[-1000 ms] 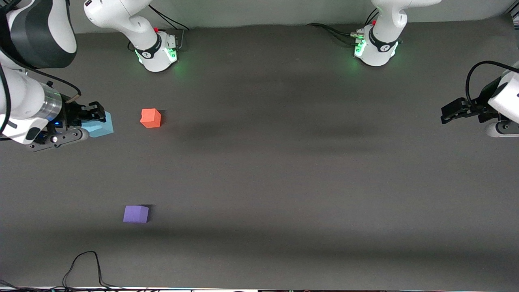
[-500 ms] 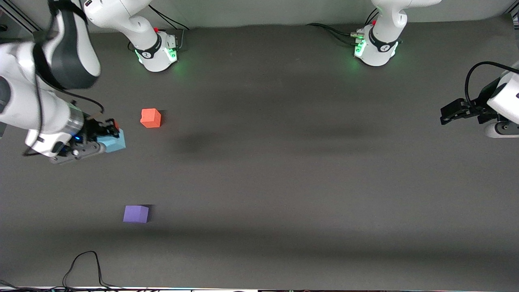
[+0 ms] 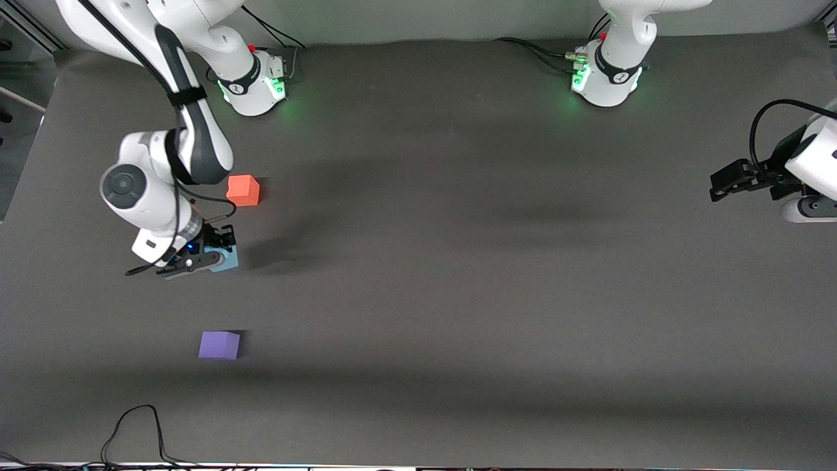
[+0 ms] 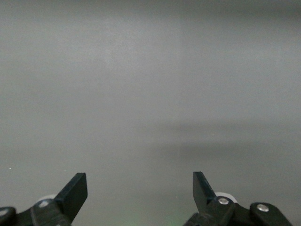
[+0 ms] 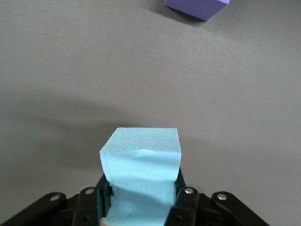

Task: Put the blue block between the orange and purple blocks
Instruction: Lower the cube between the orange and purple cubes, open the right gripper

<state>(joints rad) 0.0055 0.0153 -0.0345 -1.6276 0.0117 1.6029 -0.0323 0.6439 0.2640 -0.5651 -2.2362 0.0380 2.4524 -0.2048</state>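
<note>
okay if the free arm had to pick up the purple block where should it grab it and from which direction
Probably from straight above, closing on two opposite side faces. The purple block is a plain cube sitting flat on the table with nothing beside it, so its sides are free. The left hand waits open at its end of the table; the right hand holds the blue block.

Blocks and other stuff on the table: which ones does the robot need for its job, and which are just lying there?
Needed for the job:
- blue block, held by the right gripper
- orange block
- purple block

Just lying about:
- black cable at the table edge nearest the front camera
- left gripper, open, waiting at its end
</note>
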